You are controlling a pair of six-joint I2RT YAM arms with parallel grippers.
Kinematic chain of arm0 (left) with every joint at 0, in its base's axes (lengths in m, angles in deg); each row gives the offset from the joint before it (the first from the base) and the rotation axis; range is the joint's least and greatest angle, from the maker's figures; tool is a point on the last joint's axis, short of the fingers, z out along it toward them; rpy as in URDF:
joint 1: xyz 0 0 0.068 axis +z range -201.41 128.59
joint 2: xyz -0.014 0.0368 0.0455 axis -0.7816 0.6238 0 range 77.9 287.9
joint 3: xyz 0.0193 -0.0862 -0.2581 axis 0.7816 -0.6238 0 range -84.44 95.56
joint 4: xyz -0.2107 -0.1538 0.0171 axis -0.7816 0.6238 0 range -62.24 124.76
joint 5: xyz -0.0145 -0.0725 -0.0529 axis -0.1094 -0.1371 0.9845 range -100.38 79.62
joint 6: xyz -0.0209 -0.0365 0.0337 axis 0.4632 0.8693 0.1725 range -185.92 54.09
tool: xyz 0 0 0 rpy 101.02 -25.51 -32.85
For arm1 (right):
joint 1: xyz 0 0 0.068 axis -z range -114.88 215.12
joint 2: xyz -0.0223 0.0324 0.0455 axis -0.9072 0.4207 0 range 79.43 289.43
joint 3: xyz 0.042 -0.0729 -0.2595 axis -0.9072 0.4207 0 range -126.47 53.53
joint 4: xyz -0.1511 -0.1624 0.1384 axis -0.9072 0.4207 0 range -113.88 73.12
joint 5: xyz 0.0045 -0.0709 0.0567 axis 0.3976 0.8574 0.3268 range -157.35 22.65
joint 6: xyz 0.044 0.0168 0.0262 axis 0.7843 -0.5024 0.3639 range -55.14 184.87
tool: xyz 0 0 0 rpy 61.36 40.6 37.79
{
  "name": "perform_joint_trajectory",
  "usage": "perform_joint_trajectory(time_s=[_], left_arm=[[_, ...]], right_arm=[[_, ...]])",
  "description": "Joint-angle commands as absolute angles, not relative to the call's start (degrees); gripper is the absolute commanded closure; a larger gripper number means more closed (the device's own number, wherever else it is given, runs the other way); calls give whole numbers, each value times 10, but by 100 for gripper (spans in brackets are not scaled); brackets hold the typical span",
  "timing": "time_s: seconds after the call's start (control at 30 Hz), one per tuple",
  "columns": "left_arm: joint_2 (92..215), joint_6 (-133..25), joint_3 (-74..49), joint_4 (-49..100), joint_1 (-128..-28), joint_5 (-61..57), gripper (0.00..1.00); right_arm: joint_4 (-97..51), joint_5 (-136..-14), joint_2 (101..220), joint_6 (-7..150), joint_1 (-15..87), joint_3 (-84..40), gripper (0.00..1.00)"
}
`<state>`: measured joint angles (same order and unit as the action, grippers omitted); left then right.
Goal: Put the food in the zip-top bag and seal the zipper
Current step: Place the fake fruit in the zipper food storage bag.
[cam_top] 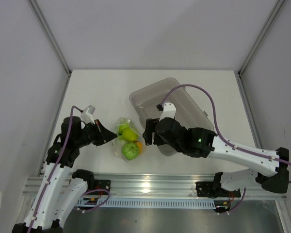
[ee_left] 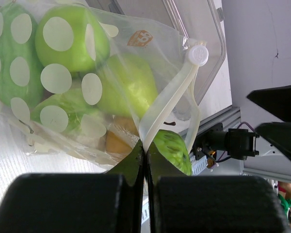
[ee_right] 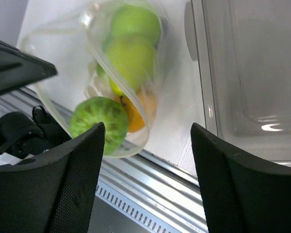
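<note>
1. Sealing step: the food [ee_left: 72, 43] is inside the zip-top bag [cam_top: 127, 141], on the table [cam_top: 102, 92] between the arms.
2. Left gripper [ee_left: 144, 151] is pressed together on the zipper [ee_left: 172, 97]; right gripper [ee_right: 146, 128] is spread, empty.
3. Next, probably, the right pinches the strip and runs along it; the mouth looks agape.
4. Long axis runs far-to-near, mouth facing the near edge.

Rigid grey translucent rectangular plastic bin [cam_top: 148, 97], open side up, on white table [cam_top: 102, 92]; silver aluminium rail [cam_top: 150, 184] along table's near edge.
</note>
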<state>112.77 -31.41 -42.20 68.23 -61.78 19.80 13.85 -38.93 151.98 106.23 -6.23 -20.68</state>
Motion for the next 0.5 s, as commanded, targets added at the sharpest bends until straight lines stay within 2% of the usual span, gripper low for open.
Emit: perform_joint_trajectory(time_s=[0.0, 0.1, 0.4, 0.47], left_arm=[[1130, -313, -397, 676, -620, 203, 99], [1130, -312, -398, 674, -620, 203, 99], [1124, -314, -398, 681, -620, 202, 99], [1122, -315, -397, 684, -620, 202, 99]], right_arm=[[80, -435, 1512, 1078, -56, -148, 28], [58, -451, 1539, 1078, -61, -130, 34], [32, -427, 1609, 1092, -61, -134, 62], [28, -431, 1620, 1096, -52, -131, 64]])
